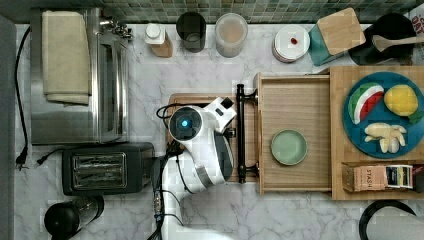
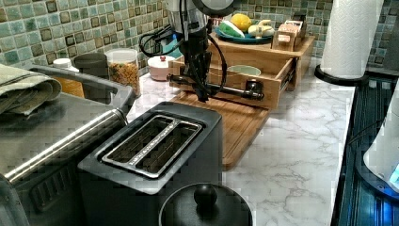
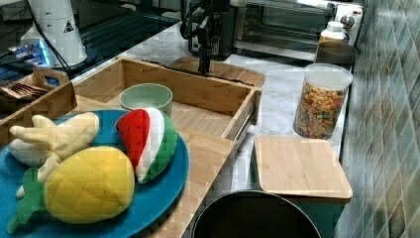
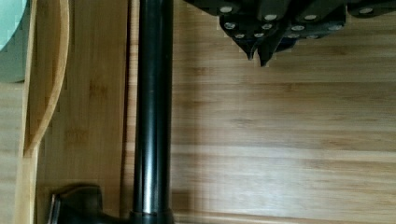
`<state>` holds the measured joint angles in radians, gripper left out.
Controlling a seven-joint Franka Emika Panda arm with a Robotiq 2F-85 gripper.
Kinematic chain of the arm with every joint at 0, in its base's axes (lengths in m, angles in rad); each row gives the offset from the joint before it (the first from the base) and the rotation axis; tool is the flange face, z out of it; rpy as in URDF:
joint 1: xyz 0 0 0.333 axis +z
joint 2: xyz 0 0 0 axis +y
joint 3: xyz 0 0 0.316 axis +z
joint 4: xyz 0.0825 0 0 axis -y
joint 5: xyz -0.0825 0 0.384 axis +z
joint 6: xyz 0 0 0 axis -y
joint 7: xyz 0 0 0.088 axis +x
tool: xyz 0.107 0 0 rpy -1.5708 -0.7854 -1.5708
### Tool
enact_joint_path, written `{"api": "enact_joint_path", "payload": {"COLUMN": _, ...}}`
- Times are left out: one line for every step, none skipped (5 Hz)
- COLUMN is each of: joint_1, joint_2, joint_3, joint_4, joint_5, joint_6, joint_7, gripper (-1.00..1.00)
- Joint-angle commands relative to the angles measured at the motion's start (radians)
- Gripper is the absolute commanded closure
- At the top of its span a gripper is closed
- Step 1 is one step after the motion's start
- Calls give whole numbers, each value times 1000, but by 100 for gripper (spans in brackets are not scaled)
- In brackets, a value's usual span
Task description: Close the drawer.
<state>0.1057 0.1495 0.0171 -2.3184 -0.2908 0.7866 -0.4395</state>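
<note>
The light-wood drawer (image 1: 300,107) stands pulled out toward the top view's left, with a green bowl (image 1: 289,147) inside it. Its long black bar handle (image 1: 241,132) runs across the front panel. My gripper (image 4: 258,52) hangs just on the outer side of the handle (image 4: 152,112), over the bamboo board, with its fingers shut together on nothing. In the left view the gripper (image 2: 202,94) sits right against the bar (image 2: 230,90). The right view has the gripper (image 3: 203,67) beyond the drawer's front wall (image 3: 188,87).
A bamboo cutting board (image 1: 192,98) lies under my arm in front of the drawer. A black toaster (image 1: 107,168) and a steel toaster oven (image 1: 75,75) stand at the top view's left. Jars line the tiled wall. A blue plate (image 1: 382,145) of toy food sits on the cabinet top.
</note>
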Motion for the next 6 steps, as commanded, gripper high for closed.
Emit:
{"api": "enact_joint_path", "payload": {"joint_1": -33, "joint_2": 19, "joint_3": -49, "joint_4": 84, "joint_5": -32, "joint_6": 96, "joint_7": 54, "gripper": 100}}
{"api": "enact_joint_path", "payload": {"joint_1": -54, "joint_2": 15, "joint_3": -57, "joint_4": 67, "joint_5": -8, "joint_6": 102, "joint_7": -17, "gripper": 100}}
{"api": "enact_joint_path", "payload": {"joint_1": -91, "joint_2": 12, "joint_3": -53, "joint_4": 61, "joint_5": -6, "joint_6": 103, "joint_7": -58, "gripper": 100}}
{"api": "enact_joint_path", "payload": {"joint_1": -116, "joint_2": -7, "joint_3": -74, "joint_4": 35, "joint_5": -30, "joint_6": 133, "joint_7": -92, "gripper": 100}}
{"api": "enact_joint_path", "payload": {"joint_1": -170, "joint_2": -20, "joint_3": -85, "joint_4": 23, "joint_5": -24, "joint_6": 149, "joint_7": -175, "gripper": 100}}
{"api": "enact_joint_path", "payload": {"joint_1": -241, "joint_2": -20, "joint_3": -96, "joint_4": 45, "joint_5": 15, "joint_6": 139, "joint_7": -274, "gripper": 100}}
